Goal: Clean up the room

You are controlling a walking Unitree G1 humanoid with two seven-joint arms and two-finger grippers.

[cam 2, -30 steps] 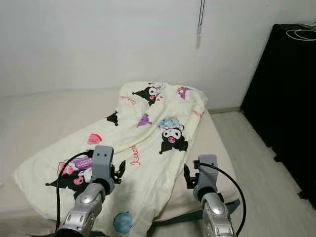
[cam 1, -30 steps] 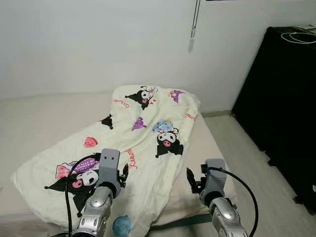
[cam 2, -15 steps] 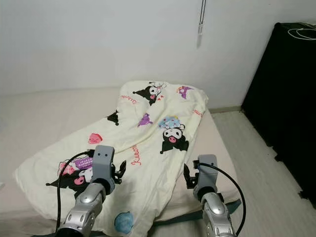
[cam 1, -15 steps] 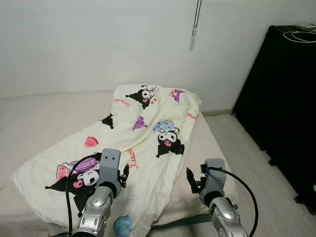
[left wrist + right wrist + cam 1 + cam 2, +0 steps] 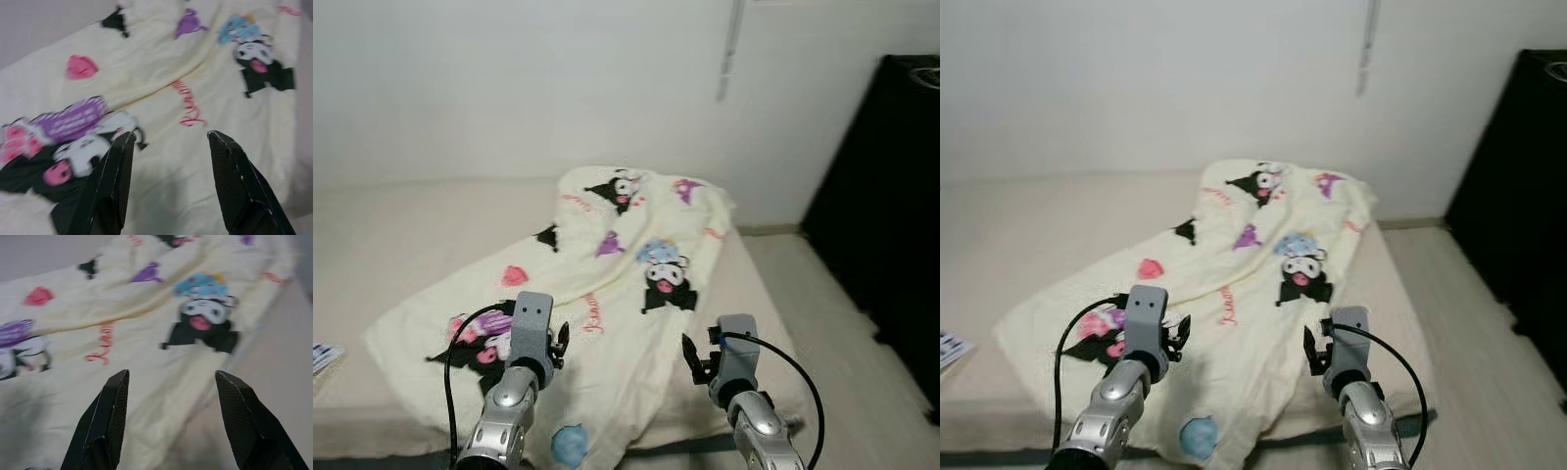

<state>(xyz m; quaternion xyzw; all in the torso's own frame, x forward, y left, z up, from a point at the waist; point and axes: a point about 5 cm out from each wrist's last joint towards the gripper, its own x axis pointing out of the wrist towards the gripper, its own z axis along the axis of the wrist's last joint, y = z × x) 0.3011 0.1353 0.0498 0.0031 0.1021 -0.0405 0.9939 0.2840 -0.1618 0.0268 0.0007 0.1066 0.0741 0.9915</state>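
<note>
Left gripper [image 5: 168, 147] is hanging released, fingers spread, above the near-left part of the blanket [image 5: 607, 294], not touching it. Right gripper [image 5: 168, 382] is also released and empty, hovering over the blanket's near-right edge beside the bare mattress.

Blanket is lying crumpled and skewed across the bed [image 5: 401, 215]: one end bunched up toward the far right corner by the wall, the other spreading toward the near left corner, with a flap spilling over the near edge. Something flat and printed [image 5: 323, 357] is sitting at the bed's left edge; too cut off to identify.

Risks from here, as I'm judging them:
- Fabric is loose and folded over itself. Pinching a ridge likely means grabbing one layer, so the rest is dragging and bunching worse.
- Left gripper is sitting well inside the cloth, the right one at its edge, not at corners. Pulling from there is just shifting the heap, not flattening it.
- Overhanging flap at the near edge is adding weight; an uneven tug could be sliding the whole blanket onto the floor.
- Head views are blurred, so the body is probably moving; closing now risks missing the fold.
- Black cabinet [image 5: 891, 215] is standing close on the right, so a wide right-arm swing could clip it.
</note>
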